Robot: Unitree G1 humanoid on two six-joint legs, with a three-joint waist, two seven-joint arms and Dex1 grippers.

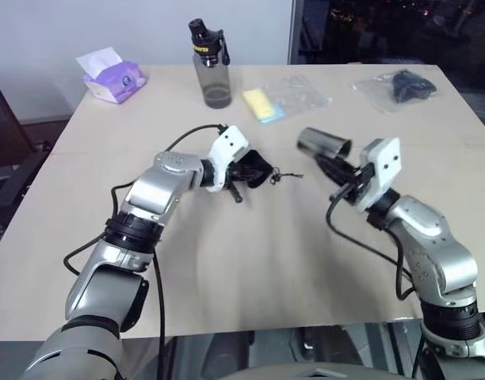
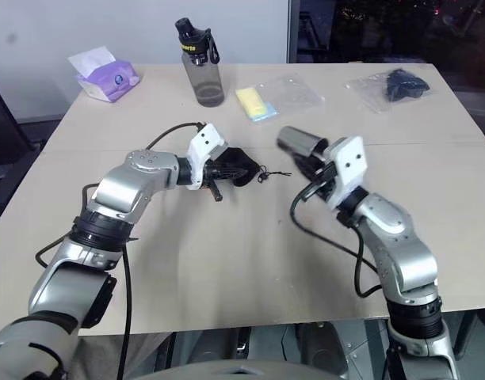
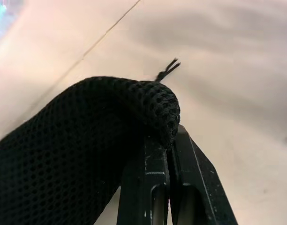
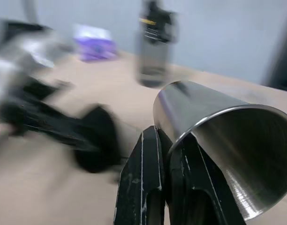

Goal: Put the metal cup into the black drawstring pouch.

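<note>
right gripper (image 1: pixel 337 170) was clamped on the metal cup (image 1: pixel 322 143) rim, cup lying sideways. left gripper (image 1: pixel 241 184) pinched the black drawstring pouch (image 1: pixel 253 169); we saw it just left of the cup.

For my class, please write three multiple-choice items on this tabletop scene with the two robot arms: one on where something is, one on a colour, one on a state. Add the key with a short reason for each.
1. Where is the smoky-grey water bottle with the black cap?
A. At the table's far edge, upright, beside the purple tissue pack
B. Lying at the table's near edge
C. Inside the pouch

2. What colour is the small flat pad in the clear wrapper?
A. Red
B. Yellow
C. Green

3. What is the state of the small shiny steel cup?
A. Standing upright on the table
B. Tipped on its side, rim pinched in the right gripper, above the beige table
C. Already inside the soft black mesh drawstring pouch

Key: 1 A, the bottle stands at the back. 2 B, the pad is yellow. 3 B, the right wrist view shows the fingers shut on the rim; the left gripper holds the pouch apart from it.
</note>
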